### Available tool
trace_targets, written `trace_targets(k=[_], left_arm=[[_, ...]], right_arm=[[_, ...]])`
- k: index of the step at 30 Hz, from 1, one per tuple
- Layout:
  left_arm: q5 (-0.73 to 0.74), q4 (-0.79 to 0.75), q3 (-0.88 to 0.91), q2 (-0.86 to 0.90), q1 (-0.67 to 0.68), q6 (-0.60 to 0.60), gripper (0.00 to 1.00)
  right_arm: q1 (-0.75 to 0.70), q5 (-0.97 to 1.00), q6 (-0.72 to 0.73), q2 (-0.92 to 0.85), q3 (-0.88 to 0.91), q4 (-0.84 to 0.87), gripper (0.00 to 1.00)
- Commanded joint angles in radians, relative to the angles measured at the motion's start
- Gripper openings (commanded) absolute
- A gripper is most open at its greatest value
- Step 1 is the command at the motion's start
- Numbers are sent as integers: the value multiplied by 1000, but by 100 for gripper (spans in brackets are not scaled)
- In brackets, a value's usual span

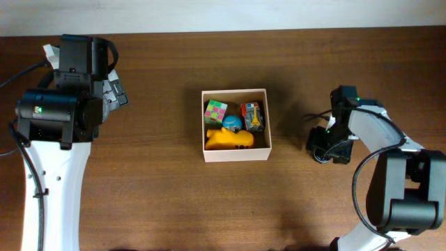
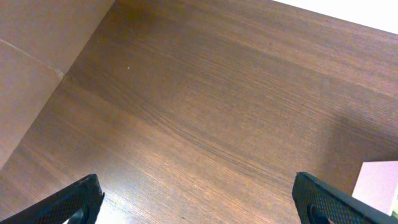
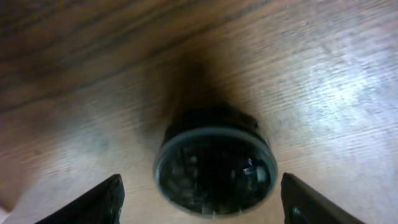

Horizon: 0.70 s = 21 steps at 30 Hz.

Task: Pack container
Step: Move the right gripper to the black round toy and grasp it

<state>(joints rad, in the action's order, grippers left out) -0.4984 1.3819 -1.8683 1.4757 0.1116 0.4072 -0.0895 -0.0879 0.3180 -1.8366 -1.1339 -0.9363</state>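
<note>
The container (image 1: 235,153), a square white box with a tan inside, stands mid-table. In it lie a multicoloured cube (image 1: 215,111), a blue ball (image 1: 232,124), a yellow toy (image 1: 228,140) and an orange-grey toy (image 1: 252,116). My right gripper (image 1: 322,145) is to the right of the box, low over the table. In the right wrist view it (image 3: 199,196) is open, with a dark round object with a grey rim (image 3: 214,162) resting on the wood between its fingers. My left gripper (image 1: 117,92) is far left; its wrist view shows it (image 2: 196,196) open and empty.
The table is dark brown wood (image 1: 160,202). A pale corner of the box (image 2: 380,183) shows at the lower right of the left wrist view. A pale wall or floor (image 2: 31,50) lies beyond the table's edge on the left.
</note>
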Motion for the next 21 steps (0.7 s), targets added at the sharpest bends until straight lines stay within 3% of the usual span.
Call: trace_targets(k=[1, 8, 15, 21], left_arm=[[-14, 0, 3, 1, -3, -13, 99], [-14, 0, 3, 1, -3, -13, 99], [-14, 0, 3, 1, -3, -13, 99], [-14, 0, 3, 1, -3, -13, 99]], right_arm=[[-3, -5, 13, -2, 34, 42, 75], [-3, 0, 13, -2, 34, 67, 59], [-2, 47, 12, 24, -2, 23, 58], [34, 48, -26, 120, -154, -80, 57]])
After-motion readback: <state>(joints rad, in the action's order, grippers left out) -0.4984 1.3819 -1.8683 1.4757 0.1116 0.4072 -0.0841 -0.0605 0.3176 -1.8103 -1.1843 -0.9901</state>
